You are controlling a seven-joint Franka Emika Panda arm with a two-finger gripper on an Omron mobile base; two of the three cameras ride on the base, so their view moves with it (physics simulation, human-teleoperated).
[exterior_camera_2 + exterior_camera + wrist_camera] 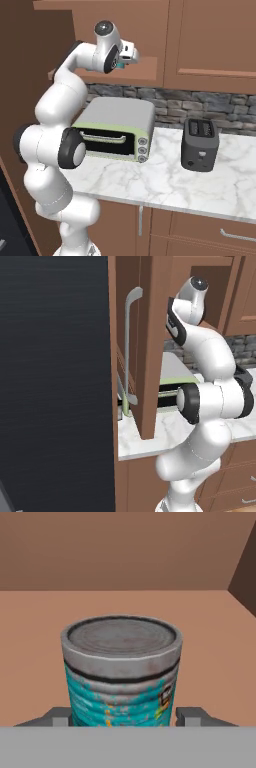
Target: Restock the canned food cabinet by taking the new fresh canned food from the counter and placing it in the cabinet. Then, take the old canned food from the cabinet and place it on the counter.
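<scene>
The gripper (pixel 124 718) reaches level into the cabinet (pixel 120 30), its two grey fingertips (pixel 192 716) standing one on each side of a teal-labelled can (pixel 121 674) low on its body. The tips sit tight beside the tin, but whether they press it or stand just off it I cannot tell, since the contact is cut off at the bottom of the hand view. The can stands upright on the plain wooden shelf (pixel 210 642), its grey lid scuffed and its label speckled, which suggests it may be the old stock due to come out; that is a judgement only. A low, level straddle suits a tall tin, keeping it from tipping.

In the right base view the hand (pixel 122 55) is pushed in at the cabinet's open front above the toaster oven (pixel 115 129). The door (pixel 150 346) with its long grey bar handle (pixel 129 346) is swung wide to give the arm room. Below lies the marble counter (pixel 200 187), with a dark toaster (pixel 200 144) on it, where the can could go
</scene>
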